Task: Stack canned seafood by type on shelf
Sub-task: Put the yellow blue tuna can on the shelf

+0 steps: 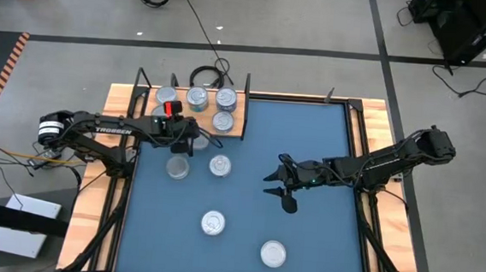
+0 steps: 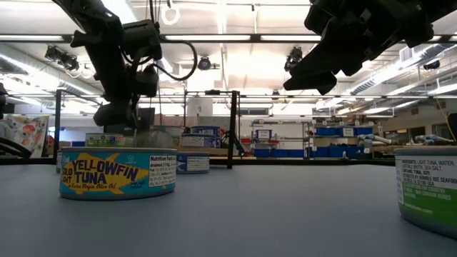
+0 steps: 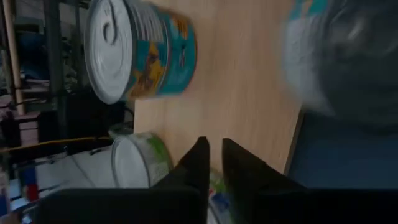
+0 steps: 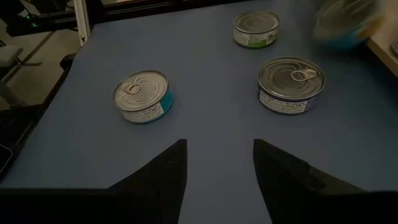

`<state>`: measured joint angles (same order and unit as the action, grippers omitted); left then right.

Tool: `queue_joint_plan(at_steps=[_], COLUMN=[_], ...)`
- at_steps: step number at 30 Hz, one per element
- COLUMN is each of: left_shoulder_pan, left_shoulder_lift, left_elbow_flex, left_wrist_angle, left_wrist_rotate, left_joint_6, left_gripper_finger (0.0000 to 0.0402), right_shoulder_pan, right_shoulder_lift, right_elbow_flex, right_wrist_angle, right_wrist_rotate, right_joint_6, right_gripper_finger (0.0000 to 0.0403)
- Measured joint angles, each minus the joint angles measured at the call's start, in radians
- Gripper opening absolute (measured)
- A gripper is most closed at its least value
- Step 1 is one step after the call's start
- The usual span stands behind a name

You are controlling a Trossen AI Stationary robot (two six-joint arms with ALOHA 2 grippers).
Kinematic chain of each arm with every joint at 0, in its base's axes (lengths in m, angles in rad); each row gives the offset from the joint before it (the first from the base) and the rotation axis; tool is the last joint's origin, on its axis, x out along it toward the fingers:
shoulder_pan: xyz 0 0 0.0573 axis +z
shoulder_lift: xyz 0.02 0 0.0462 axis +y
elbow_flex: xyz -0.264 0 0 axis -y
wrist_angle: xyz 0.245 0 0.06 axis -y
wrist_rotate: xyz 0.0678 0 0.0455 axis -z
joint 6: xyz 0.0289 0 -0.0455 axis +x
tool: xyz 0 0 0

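The shelf (image 1: pixel 125 102) is a wooden board with black posts at the mat's far left. Several tins (image 1: pixel 197 97) stand on it on their bases; a teal one (image 3: pixel 140 50) and a green one (image 3: pixel 140 162) show in the left wrist view. My left gripper (image 1: pixel 187 141) hovers at the shelf's near edge, fingers (image 3: pixel 200 152) shut with nothing between them. Beside it is a blurred tin (image 3: pixel 348 56), apart from the fingers (image 4: pixel 345 22). My right gripper (image 1: pixel 282 190) hangs open above the mat's middle, holding nothing.
More tins stand on the blue mat (image 1: pixel 312 132): a green-labelled one (image 1: pixel 175 165), one beside it (image 1: pixel 219 164), a teal tuna tin (image 1: pixel 212 223) and one at the near edge (image 1: pixel 273 254). A black cable coil (image 1: pixel 206 75) lies behind the shelf.
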<state>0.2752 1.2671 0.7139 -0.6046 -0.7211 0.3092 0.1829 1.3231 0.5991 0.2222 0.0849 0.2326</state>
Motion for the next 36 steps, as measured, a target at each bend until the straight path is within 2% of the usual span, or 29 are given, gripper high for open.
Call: queue_joint_plan(at_steps=[4, 6, 10, 15, 16, 18, 23, 27, 29, 36], left_shoulder_pan=[0.0, -0.002, -0.003, -0.019, -0.038, -0.09, -0.215, -0.272, -0.281, -0.282], left_shoulder_lift=[-0.007, -0.02, -0.062, -0.092, -0.091, -0.078, -0.037, 0.008, 0.036, 0.132], left_elbow_flex=[0.0, 0.008, 0.03, 0.041, 0.041, 0.041, 0.04, 0.035, 0.035, 0.034], left_wrist_angle=[-0.057, -0.082, -0.097, -0.076, -0.078, -0.07, -0.042, 0.012, 0.019, 0.015], left_wrist_rotate=[-0.02, 0.028, 0.234, 0.651, 0.694, 0.698, 0.611, 0.508, 0.464, 0.439], left_joint_6=[-0.011, -0.049, -0.115, -0.19, -0.187, -0.172, -0.084, -0.053, -0.052, -0.052], left_gripper_finger=[0.0008, 0.0005, 0.0003, 0.0012, 0.0019, 0.0036, 0.0087, 0.0119, 0.0125, 0.0126], right_shoulder_pan=[0.0, 0.0, 0.0, 0.005, 0.007, 0.012, 0.025, 0.026, 0.026, 0.026], right_shoulder_lift=[0.0, 0.0, 0.0, 0.0, 0.0, 0.0, 0.0, 0.0, 0.0, 0.0], right_elbow_flex=[0.0, 0.0, 0.0, 0.0, 0.0, 0.0, 0.0, 0.0, 0.0, 0.0], right_wrist_angle=[0.0, 0.0, 0.0, 0.0, 0.001, 0.001, 0.007, 0.008, 0.008, 0.009], right_wrist_rotate=[-0.001, -0.004, -0.008, -0.009, -0.009, -0.009, -0.009, -0.008, -0.008, -0.008], right_joint_6=[0.0, 0.0, 0.0, 0.0, 0.0, -0.005, -0.007, -0.024, -0.027, -0.033], right_gripper_finger=[0.019, 0.019, 0.019, 0.019, 0.019, 0.019, 0.0188, 0.0188, 0.0188, 0.0187])
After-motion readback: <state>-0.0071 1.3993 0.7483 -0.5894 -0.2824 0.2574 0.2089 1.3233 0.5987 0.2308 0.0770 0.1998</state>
